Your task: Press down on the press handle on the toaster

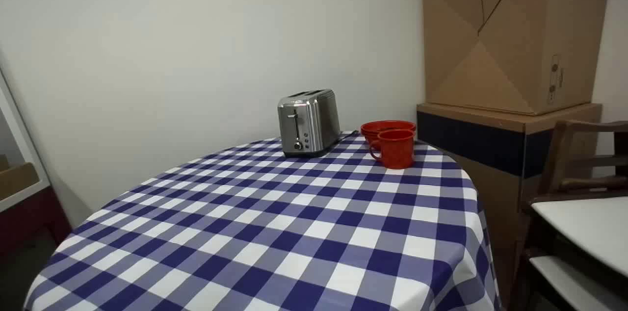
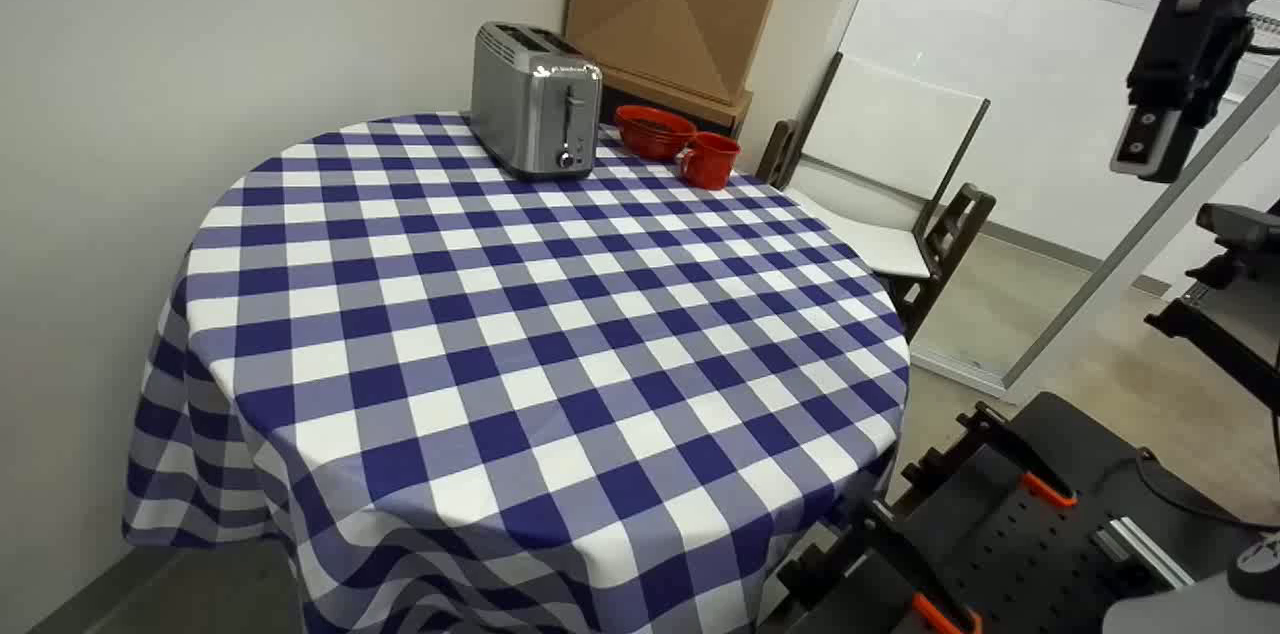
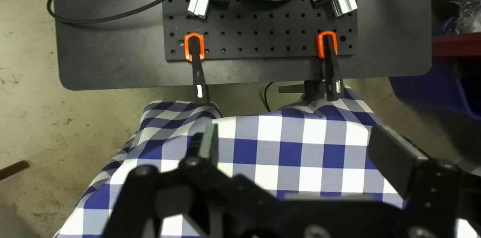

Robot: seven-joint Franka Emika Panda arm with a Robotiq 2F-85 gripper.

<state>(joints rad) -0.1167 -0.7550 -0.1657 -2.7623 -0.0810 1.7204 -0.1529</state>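
Evidently the step in hand is the approach: the gripper [image 3: 295, 142] hangs with jaws spread wide, gripping nothing, and the toaster [image 2: 508, 104] stands well apart from it, across the checked tablecloth [image 2: 560, 344]. Next, I judge, the gripper should travel there — jaws brought together — and settle just above the press handle [image 2: 575, 101] before pushing down.

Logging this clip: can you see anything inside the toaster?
In both exterior views, the toaster shows dark slots on top, with nothing visibly poking out. Anything lower inside cannot be seen; the toaster itself covers it.
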